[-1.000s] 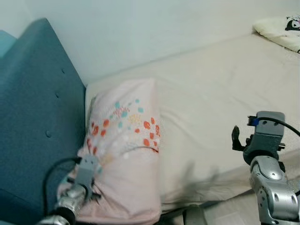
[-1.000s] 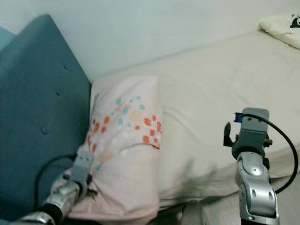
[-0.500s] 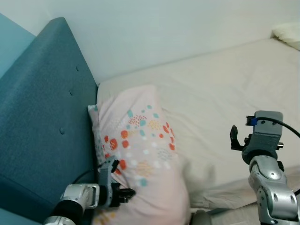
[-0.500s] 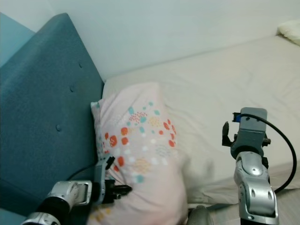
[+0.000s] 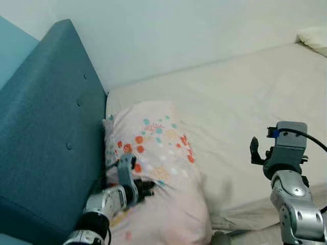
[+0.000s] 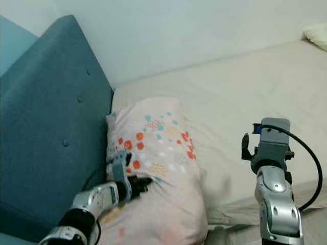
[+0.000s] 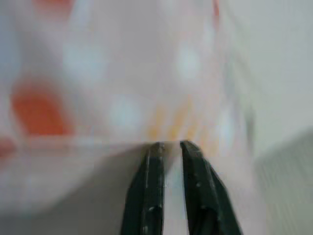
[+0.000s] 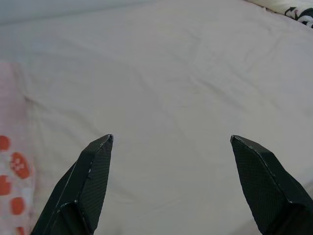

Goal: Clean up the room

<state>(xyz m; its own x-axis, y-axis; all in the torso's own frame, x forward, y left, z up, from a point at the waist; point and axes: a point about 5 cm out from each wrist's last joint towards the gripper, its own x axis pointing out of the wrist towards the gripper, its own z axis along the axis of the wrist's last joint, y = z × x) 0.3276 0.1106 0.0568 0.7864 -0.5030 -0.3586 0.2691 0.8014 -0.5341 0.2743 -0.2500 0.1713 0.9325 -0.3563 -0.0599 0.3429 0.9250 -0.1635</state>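
Note:
A pale pink pillow (image 5: 158, 168) with orange, teal and white dots lies on the bed's left end, against the blue headboard. My left gripper (image 5: 148, 188) is shut on the pillow's cloth at its near left side; in the left wrist view its two black fingers (image 7: 155, 186) pinch a fold of the pillow (image 7: 122, 88). My right gripper (image 8: 171, 142) hangs open over the bare sheet (image 8: 161, 73), right of the pillow, with nothing between its fingers. The right arm (image 5: 288, 168) stands by the bed's front edge.
The cream sheet (image 5: 245, 102) covers the bed to the right. A blue padded headboard (image 5: 46, 127) rises on the left. A second white pillow (image 5: 312, 38) with a dark print (image 8: 298, 12) lies at the far right end. A pale wall runs behind.
The left gripper has moved up and right along the pillow, pulling its cloth. The pillow has shifted a little and lies flatter. The right arm holds still.

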